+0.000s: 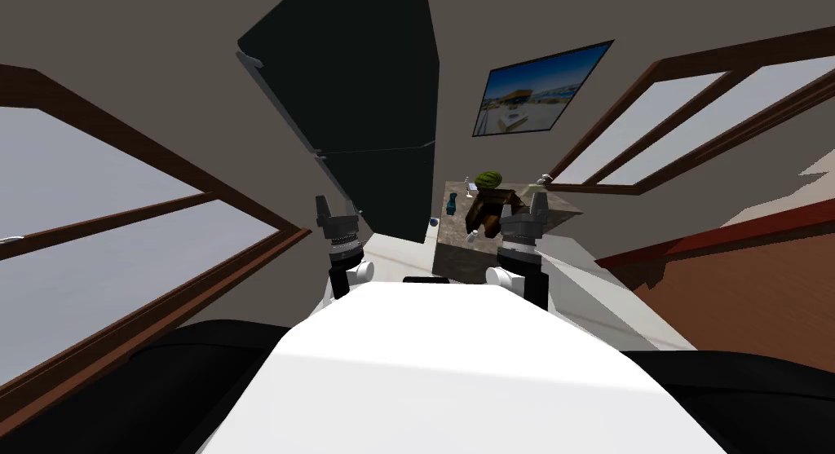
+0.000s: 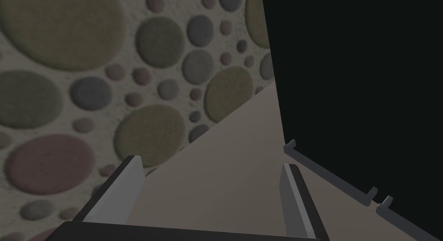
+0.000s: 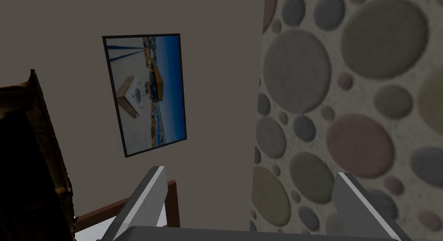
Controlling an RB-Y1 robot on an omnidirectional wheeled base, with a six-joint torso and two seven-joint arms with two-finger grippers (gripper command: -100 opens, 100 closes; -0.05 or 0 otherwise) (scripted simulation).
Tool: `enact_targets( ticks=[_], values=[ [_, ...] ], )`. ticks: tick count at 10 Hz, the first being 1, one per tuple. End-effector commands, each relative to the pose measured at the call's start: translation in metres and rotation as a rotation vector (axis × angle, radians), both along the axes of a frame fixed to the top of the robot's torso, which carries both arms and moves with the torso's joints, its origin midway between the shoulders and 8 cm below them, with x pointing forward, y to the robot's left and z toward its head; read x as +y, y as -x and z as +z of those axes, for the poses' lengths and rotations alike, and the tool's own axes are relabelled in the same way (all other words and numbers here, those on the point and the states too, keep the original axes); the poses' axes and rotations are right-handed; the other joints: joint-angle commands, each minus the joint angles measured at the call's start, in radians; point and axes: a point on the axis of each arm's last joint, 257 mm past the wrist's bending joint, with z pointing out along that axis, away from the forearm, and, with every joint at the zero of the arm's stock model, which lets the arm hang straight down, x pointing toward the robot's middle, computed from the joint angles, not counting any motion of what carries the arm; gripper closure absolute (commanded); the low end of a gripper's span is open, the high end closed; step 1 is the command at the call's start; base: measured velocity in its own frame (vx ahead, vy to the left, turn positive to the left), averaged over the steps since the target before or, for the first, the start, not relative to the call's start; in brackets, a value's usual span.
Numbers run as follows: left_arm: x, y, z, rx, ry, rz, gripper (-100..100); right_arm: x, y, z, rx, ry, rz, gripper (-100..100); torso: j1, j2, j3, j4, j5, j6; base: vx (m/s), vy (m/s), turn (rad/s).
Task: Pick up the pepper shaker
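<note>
Now, from the head view, a table [image 1: 458, 260] is standing in front of me, and its top is looking like dark, speckled stone. A round green striped watermelon [image 1: 488, 178] is sitting at the far side of it. A rough brown boxy thing [image 1: 489, 211] is sitting in the middle, and a small teal thing [image 1: 450, 203] is lying beside that.

A small pale piece [image 1: 470, 235] is sitting at the near edge of the table. A thin pale piece [image 1: 468, 182] is standing near the watermelon. Both are too tiny for me to tell which one is the pepper shaker.

The right claw [image 1: 528, 206] is hanging in front of the table's right part. The near pale piece is showing just beside it, toward the left claw [image 1: 335, 204]. The left claw is hanging well off to the side of the table, far from both pale pieces.

Looking through the left wrist view, the left claw [image 2: 213, 162] is holding its two flat grey blades wide apart, and nothing is sitting between them.

Looking through the right wrist view, the right claw [image 3: 251, 171] is also spreading its blades wide and gripping nothing. A rough, bumpy brown shape [image 3: 39, 134] is showing off to one side of the fingers, not touching them.
</note>
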Motion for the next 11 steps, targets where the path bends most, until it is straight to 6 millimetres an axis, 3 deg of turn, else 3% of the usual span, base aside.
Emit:
enact_targets(
  ticks=[1,7,11],
  values=[
    [0.0,0.0,0.0,0.0,0.0,0.0,0,0.004,-0.004,-0.002,0.018,0.044,0.011,-100,0.0,0.0,0.0,0.0,0.0,0.0,-0.01,0.017,-0.039],
    [0.0,0.0,0.0,0.0,0.0,0.0,0,0.006,-0.035,-0.026,0.139,0.246,-0.012,-100,0.007,0.004,0.002,0.001,0.002,0.0,-0.057,0.088,-0.084],
    [0.0,0.0,0.0,0.0,0.0,0.0,0,-0.008,-0.061,-0.05,0.241,0.358,-0.085,-100,0.011,0.007,0.004,0.002,0.003,0.0,-0.108,0.161,-0.136]
  ],
)
